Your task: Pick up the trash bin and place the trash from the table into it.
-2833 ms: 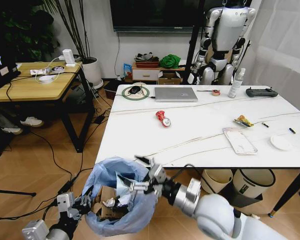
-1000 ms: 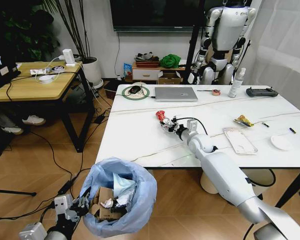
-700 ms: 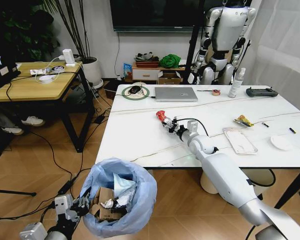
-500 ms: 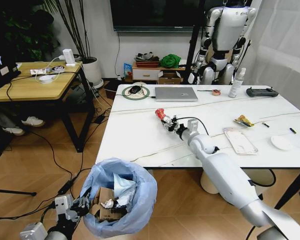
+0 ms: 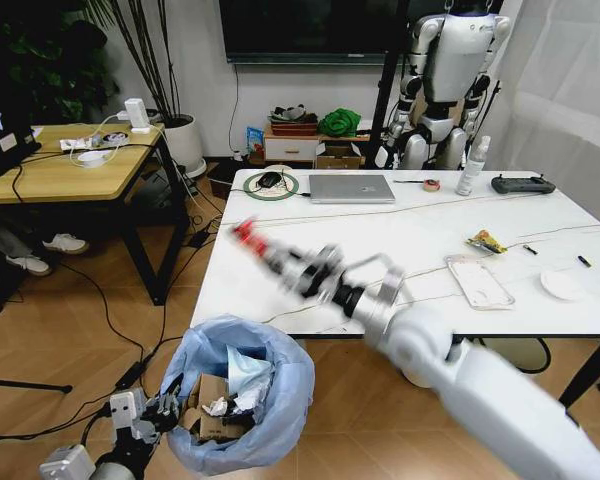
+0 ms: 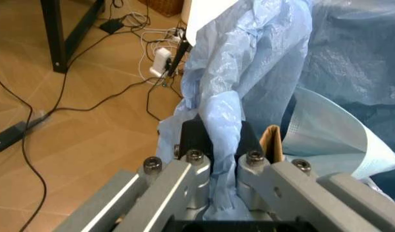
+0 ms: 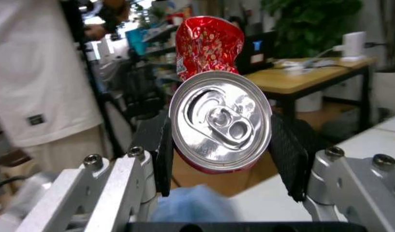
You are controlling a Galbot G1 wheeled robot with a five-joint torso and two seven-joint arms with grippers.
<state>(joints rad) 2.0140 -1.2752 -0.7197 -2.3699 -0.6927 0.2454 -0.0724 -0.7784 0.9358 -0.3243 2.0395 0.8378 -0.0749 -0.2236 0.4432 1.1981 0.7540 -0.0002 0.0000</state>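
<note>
- Up comes the can (image 5: 248,234), off the worktop (image 5: 280,280) where it lay half a second ago, and the right hand (image 5: 280,262) is swinging it towards the near-left edge, blurred with speed
- That's the pick done; by my read this is the carry, and the drop is still to come, since the can is in the air above the worktop, not yet over the bin (image 5: 242,400)
- Bin sits low at the robot's left, cardboard and tissue already inside, no shift from earlier
- Right wrist view gives the grip: pads (image 7: 287,159) pinching the can (image 7: 216,125) on both sides, lid end facing the camera
- Left wrist view gives what the head view hides: left hand (image 6: 216,159) pressed together on a fold of the blue bag (image 6: 249,72) at the rim
- More litter waits at the worktop's far right: wrapper (image 5: 487,241), white disc (image 5: 562,286)
</note>
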